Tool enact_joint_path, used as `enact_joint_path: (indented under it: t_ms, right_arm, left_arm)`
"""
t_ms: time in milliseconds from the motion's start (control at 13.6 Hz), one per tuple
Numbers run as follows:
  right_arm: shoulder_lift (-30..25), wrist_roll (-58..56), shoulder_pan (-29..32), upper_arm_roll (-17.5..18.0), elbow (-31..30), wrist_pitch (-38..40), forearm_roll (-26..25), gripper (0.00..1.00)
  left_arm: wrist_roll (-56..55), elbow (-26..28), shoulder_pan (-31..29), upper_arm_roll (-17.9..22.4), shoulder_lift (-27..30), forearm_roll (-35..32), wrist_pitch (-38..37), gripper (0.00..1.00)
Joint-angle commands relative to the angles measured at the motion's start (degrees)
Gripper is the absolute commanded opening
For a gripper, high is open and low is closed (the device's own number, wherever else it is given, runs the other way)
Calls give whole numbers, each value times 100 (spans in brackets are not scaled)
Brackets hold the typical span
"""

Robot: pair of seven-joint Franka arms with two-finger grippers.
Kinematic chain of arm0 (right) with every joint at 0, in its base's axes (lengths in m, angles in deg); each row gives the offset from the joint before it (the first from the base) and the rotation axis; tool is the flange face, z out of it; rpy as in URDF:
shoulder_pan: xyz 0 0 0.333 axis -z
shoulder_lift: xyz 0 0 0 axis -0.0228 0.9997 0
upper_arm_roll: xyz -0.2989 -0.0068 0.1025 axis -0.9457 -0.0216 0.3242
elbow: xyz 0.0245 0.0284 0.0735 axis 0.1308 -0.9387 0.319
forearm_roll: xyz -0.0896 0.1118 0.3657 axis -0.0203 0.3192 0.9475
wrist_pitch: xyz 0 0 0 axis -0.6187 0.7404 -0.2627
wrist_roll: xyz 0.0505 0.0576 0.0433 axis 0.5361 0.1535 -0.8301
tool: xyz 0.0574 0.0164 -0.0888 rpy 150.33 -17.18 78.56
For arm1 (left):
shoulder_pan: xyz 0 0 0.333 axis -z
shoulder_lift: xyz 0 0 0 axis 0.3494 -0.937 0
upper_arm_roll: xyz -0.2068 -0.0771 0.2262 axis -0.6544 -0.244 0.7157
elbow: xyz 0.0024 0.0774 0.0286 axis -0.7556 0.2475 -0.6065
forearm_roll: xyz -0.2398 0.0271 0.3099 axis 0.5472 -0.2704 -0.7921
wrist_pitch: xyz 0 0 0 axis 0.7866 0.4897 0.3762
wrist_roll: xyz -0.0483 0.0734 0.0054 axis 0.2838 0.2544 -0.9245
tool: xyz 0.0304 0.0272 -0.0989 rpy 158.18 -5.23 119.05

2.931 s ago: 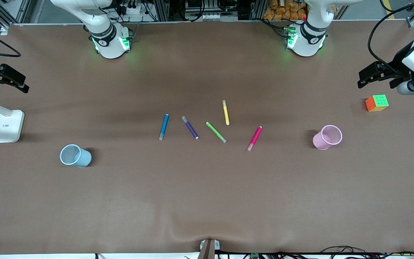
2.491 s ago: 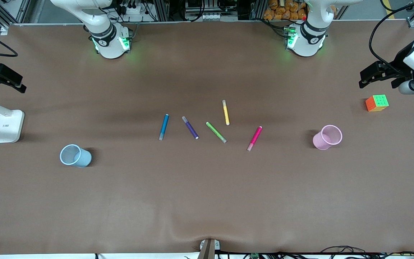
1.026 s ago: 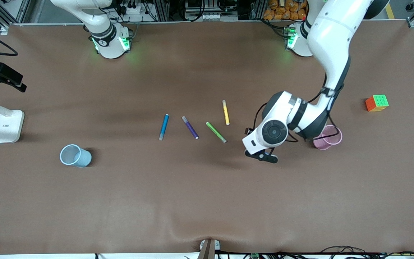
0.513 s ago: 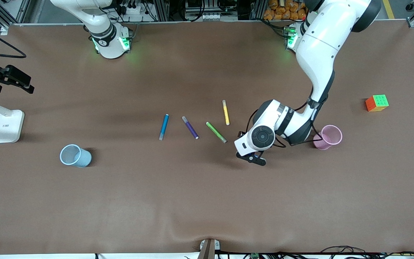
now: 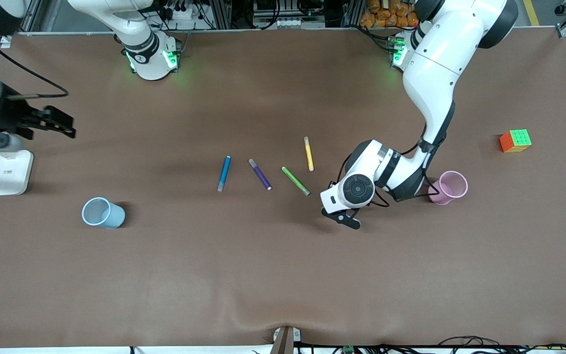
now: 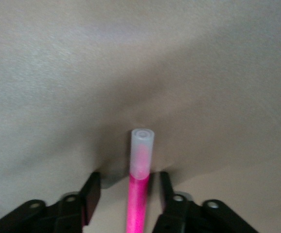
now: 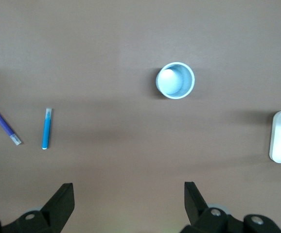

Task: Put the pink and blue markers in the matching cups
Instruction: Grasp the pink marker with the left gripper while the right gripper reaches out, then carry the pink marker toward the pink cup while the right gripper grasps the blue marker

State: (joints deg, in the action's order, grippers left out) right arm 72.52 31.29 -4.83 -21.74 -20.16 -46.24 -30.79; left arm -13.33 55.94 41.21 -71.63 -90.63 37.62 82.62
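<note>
Left hand (image 6: 126, 194) lowered, straddling pink marker (image 6: 139, 194).

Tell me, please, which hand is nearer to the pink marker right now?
The left hand: it is down at the pink marker, one finger on each side of it. The right hand is up near the right arm's end of the table, its fingers open.

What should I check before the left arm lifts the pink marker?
1. Pink marker lies between the jaws of the left gripper: ok.
2. Jaws shut on the marker: not ok, a gap shows on each side.
3. Green marker lies apart from the gripper: ok.
4. Pink cup stands upright: ok.
5. Right gripper open, over the table's right-arm end, away from the lift: ok.
</note>
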Motion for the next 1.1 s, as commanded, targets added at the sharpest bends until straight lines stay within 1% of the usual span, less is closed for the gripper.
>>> enact_joint_path:
  t_ms: [0, 73, 147, 366, 440, 513, 586, 733, 879, 1026]
  right_arm:
    - [136, 72, -255, -25, 30, 77, 16, 100]
    - [276, 72, -334, -25, 47, 51, 16, 100]
    - [460, 72, -448, -34, 65, -1, 25, 100]
    - [681, 63, -493, -34, 56, 7, 201, 100]
    - [804, 72, -511, -34, 56, 16, 201, 100]
    - [909, 72, -563, -34, 48, 16, 210, 100]
    - [989, 80, -590, -25, 39, 7, 236, 100]
    - [1147, 613, -712, -34, 21, -106, 586, 100]
    - [1305, 1107, -1001, -34, -84, -378, 596, 100]
    - [1429, 1494, -1222, -34, -355, -878, 596, 100]
  left_arm:
    - [56, -112, 25, 2, -86, -103, 12, 4]
    - [39, -104, 34, 2, -78, -103, 3, 0]
    - [12, -104, 25, 10, -34, -111, 3, 0]
    - [3, -138, 7, 54, 211, -120, -32, 0]
    - [3, -278, -62, 63, 308, -129, -84, 0]
    - [-5, -305, -124, 72, 422, -129, -146, 0]
    - [-23, -297, -255, 72, 615, -129, -181, 0]
    - [-23, -288, -501, 63, 1045, -94, -243, 0]
    - [91, -297, -922, -24, 1424, -50, -427, 0]
    - [188, -288, -1038, -25, 1827, -32, -533, 0]
